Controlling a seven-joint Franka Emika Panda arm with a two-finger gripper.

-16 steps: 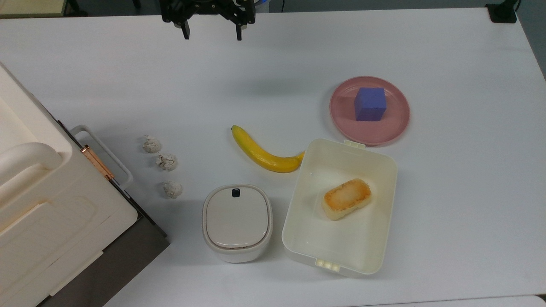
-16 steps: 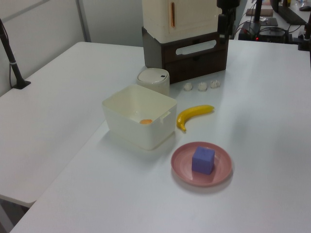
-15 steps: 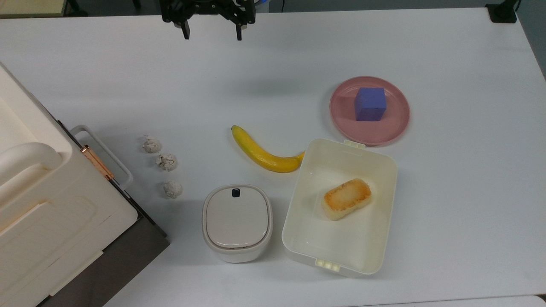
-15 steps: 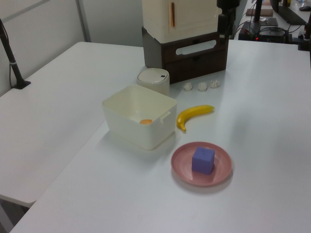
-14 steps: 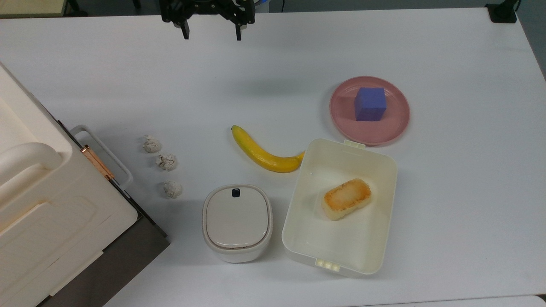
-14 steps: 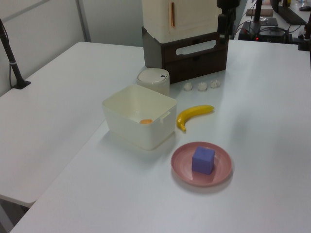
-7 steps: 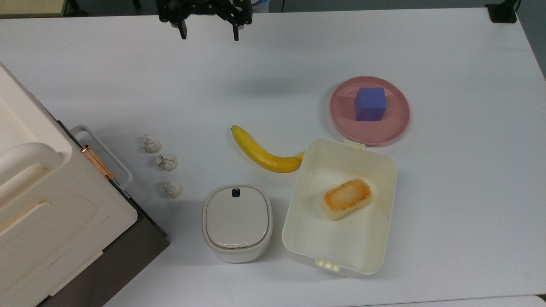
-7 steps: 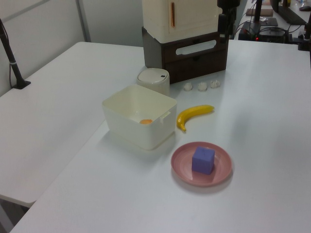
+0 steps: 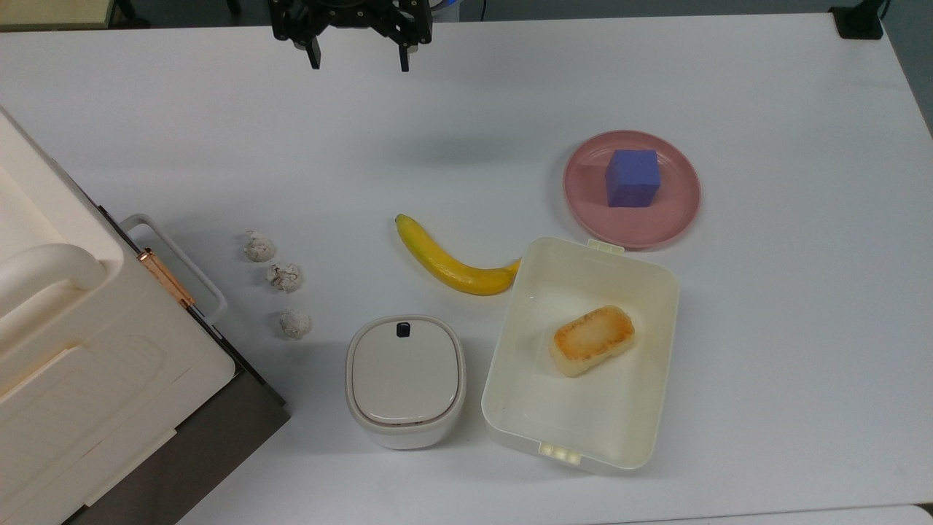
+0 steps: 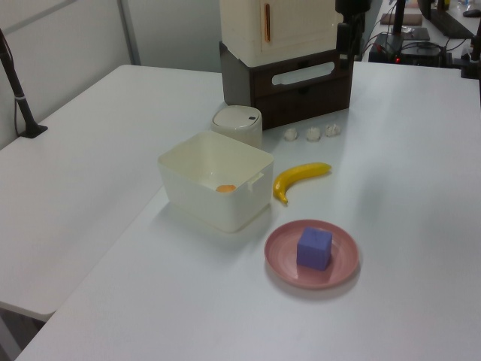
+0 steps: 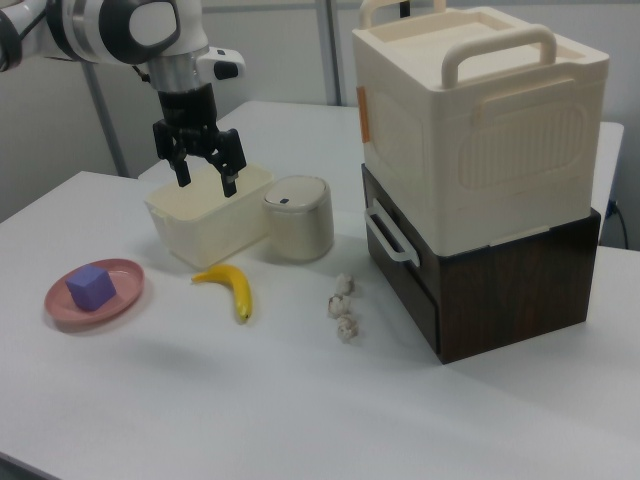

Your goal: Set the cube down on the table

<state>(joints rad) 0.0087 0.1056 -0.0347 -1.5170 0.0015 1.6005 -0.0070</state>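
White table [image 9: 765, 87] — cube [image 9: 633, 178] on pink plate [image 9: 674, 211] — claw [image 9: 358, 63] open, aloft

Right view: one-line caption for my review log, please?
Open hand hangs above the table, away from the blue cube sitting on a pink plate beside a banana.

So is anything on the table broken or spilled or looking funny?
Nothing is broken or spilled. The cube sits flat on the pink plate, the banana lies on the table, and the bread is inside the open box. Three crumpled white lumps lie in a row.
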